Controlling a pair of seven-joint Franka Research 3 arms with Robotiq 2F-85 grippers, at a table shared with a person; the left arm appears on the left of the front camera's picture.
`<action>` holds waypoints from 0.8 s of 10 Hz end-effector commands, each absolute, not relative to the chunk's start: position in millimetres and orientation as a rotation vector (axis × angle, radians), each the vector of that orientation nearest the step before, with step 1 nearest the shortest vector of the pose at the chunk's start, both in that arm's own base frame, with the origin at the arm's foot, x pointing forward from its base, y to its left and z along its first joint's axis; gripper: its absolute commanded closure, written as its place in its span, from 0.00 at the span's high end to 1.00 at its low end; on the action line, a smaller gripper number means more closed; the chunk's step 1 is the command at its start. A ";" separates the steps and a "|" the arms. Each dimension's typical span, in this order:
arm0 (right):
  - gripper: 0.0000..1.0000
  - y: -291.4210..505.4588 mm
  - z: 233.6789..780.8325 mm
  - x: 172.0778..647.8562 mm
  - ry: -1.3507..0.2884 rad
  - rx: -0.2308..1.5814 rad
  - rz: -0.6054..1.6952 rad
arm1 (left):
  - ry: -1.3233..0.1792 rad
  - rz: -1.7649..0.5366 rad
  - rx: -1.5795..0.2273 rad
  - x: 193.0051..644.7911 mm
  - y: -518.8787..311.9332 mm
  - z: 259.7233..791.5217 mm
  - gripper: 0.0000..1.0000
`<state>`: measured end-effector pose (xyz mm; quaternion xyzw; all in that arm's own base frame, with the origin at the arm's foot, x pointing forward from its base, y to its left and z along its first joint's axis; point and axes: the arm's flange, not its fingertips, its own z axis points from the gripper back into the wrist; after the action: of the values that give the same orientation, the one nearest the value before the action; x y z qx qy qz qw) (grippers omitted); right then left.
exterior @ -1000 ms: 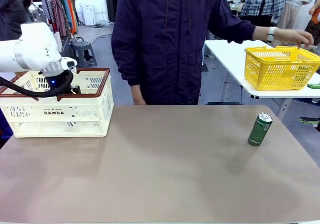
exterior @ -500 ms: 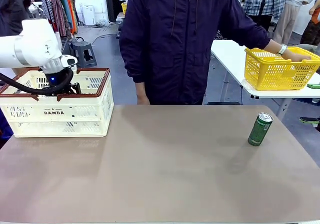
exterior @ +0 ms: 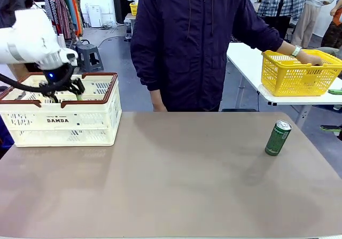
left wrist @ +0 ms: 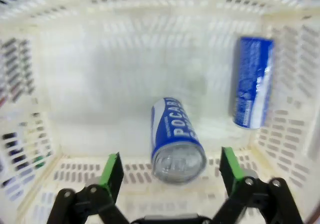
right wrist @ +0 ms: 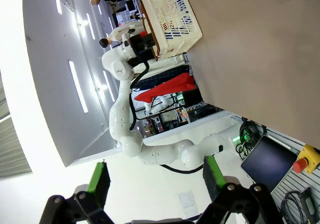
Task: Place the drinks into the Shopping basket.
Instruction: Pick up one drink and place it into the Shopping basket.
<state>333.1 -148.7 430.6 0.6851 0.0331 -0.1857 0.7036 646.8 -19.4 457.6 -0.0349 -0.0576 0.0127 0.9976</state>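
A green drink can stands upright at the table's right side. The cream DAMDA Shopping basket sits at the back left. My left gripper hangs just above its rim, pointing down into it. In the left wrist view the left gripper is open and empty over the basket floor. Two blue-and-white cans lie there: one straight below the fingers, another by the side wall. My right gripper is open and empty, off the table, with the basket far away.
A person in a dark jacket stands at the far edge, one hand reaching into a yellow mesh basket on a white side table at the right. The brown tabletop lies bare between the basket and the green can.
My left gripper has risen out of the basket and shifted slightly left. The person has shifted their hand slightly left, still reaching into the yellow basket. The green can has not moved.
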 end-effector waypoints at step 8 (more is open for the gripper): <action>1.00 -148.7 436.6 333.0 0.088 1.531 -0.425 | 0.026 0.113 -0.905 408.6 70.1 655.1 1.00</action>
<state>333.3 -148.7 430.5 0.6850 0.0333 -0.1857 0.7037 430.3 52.3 688.4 -0.3870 -0.0213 0.0558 0.9201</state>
